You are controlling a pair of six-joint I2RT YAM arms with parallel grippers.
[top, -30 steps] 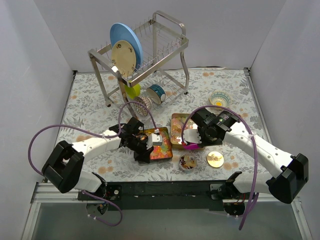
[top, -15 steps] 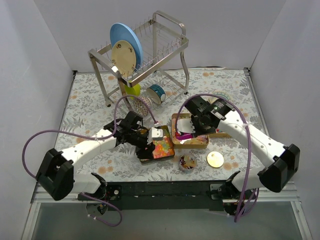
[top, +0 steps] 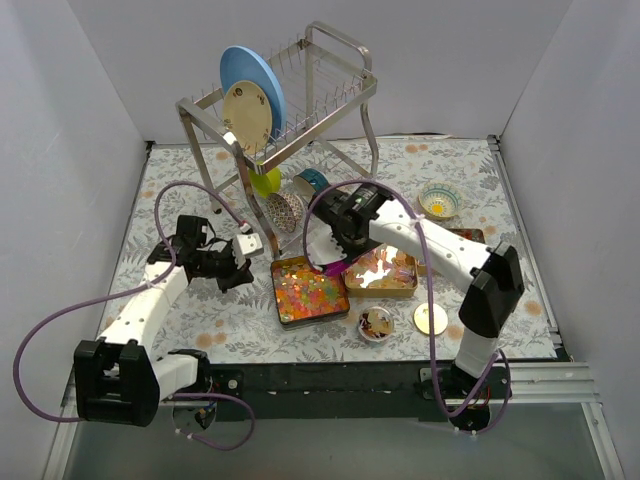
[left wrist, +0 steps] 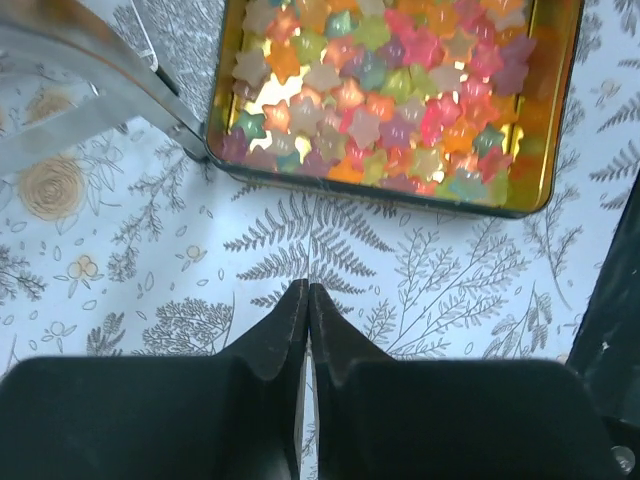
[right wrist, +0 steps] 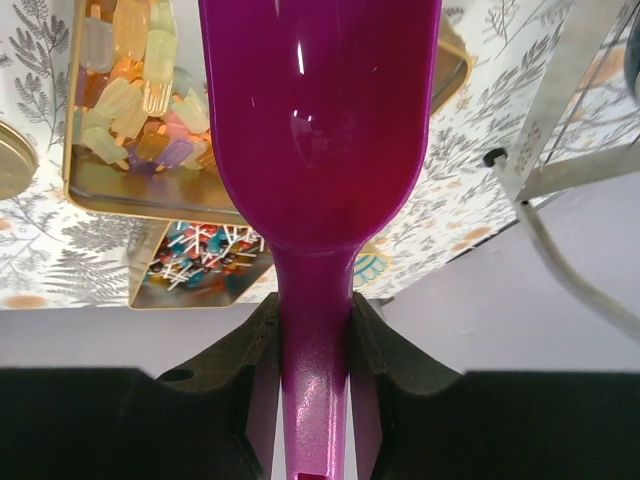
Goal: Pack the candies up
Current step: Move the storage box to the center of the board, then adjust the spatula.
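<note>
Two tins carry most of the candies. The star tin [left wrist: 558, 110] lies straight ahead of the left jaws, which are clenched on nothing above the bench [left wrist: 120, 260]. The right jaws grasp the purple scoop [right wrist: 320, 130] by its handle, long axis pointing out over the pale gummies [right wrist: 130, 90], so we judge the right arm nearer for the next scoop.
</note>
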